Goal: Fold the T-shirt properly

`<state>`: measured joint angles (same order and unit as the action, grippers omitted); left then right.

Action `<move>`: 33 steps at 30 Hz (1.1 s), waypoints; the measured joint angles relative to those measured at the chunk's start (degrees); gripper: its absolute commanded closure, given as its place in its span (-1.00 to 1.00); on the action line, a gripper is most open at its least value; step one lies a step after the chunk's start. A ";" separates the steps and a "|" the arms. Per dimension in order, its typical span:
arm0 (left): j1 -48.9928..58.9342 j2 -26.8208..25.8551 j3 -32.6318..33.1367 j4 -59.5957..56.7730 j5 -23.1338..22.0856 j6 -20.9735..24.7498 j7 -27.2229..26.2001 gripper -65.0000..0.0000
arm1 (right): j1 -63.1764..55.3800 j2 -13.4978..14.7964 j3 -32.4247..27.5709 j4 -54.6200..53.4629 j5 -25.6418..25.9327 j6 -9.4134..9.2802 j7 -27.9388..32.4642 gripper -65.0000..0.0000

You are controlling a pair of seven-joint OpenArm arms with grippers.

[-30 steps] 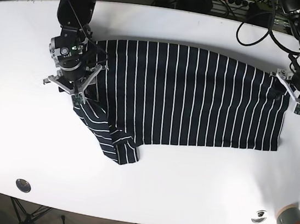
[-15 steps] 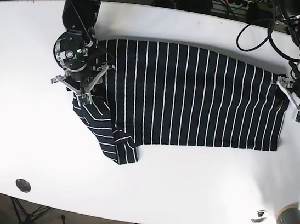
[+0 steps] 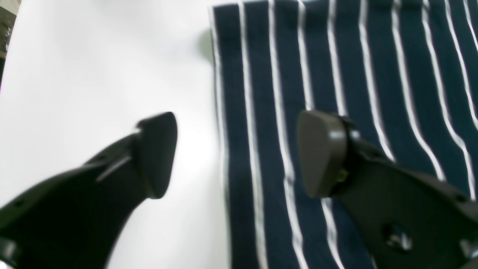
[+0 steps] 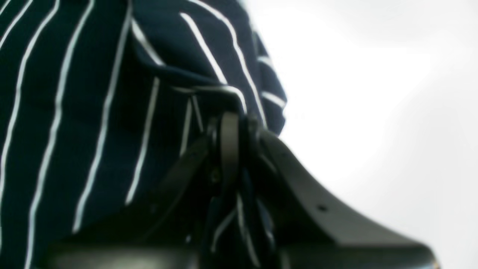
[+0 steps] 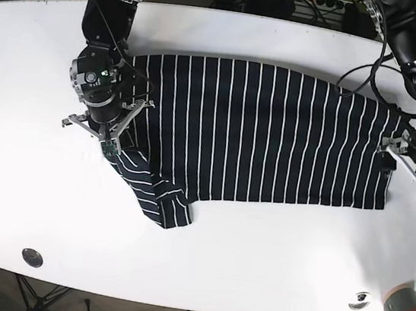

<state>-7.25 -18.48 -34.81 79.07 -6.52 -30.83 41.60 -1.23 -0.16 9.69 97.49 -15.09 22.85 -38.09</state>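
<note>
— Where is the striped T-shirt [image 5: 264, 136]?
— It lies flat on the white table [image 5: 256, 254], 1 sleeve [image 5: 153, 190] folded at the front.
— And the 2 grippers?
— The right gripper [image 4: 229, 149] pinches the shirt fabric. The left gripper [image 3: 235, 153] is spread wide over the hem edge.

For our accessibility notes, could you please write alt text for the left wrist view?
The left gripper hangs open over the edge of a navy T-shirt with white stripes. One of its fingers is above the white table, the other above the fabric.
</note>
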 measured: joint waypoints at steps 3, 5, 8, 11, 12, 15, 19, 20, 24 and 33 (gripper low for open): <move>-3.48 -1.99 3.13 -5.33 0.33 4.76 -0.15 -0.74 | 0.02 0.00 0.00 0.39 -0.02 -0.02 -0.04 0.93; -5.97 -2.71 4.83 -8.74 -0.26 6.16 -0.52 -0.74 | -0.02 -0.02 0.00 0.39 0.07 0.04 -0.04 0.93; -8.98 -2.82 5.25 -13.40 -0.42 5.97 -2.27 -0.74 | -0.02 0.00 0.00 0.44 0.09 0.04 0.02 0.93; -11.78 -3.17 6.88 -20.04 0.04 6.45 -4.98 -0.74 | -0.02 0.02 0.07 0.46 -0.09 0.02 -0.04 0.93; -12.50 -3.34 7.54 -21.94 0.09 6.40 -5.05 -0.74 | -0.04 0.00 0.07 0.48 -0.09 0.02 -0.04 0.93; -14.05 -3.76 8.31 -27.56 -0.44 6.25 -5.25 -0.74 | 0.00 -0.07 -0.04 0.46 0.09 0.07 -0.02 0.93; -14.53 -4.00 8.31 -31.34 -0.13 6.43 -5.86 -0.74 | 0.02 -0.11 0.02 0.48 0.04 0.04 -0.07 0.93; -14.51 -3.96 8.28 -31.65 -0.20 6.40 -6.82 -0.74 | 0.04 -0.11 0.02 0.48 -0.09 0.02 -0.04 0.93; -14.69 -3.80 8.28 -32.44 -0.22 6.40 -7.19 -0.74 | 0.28 -0.15 0.00 0.50 0.07 0.04 -0.04 0.93; -15.61 -2.23 8.17 -35.30 -1.33 -1.27 -10.47 -0.72 | 0.31 -0.13 0.02 0.50 2.12 0.00 -0.07 0.93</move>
<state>-22.85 -20.71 -26.63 43.77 -7.86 -32.10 31.14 -0.93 -0.30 9.72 98.00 -12.97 22.85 -38.15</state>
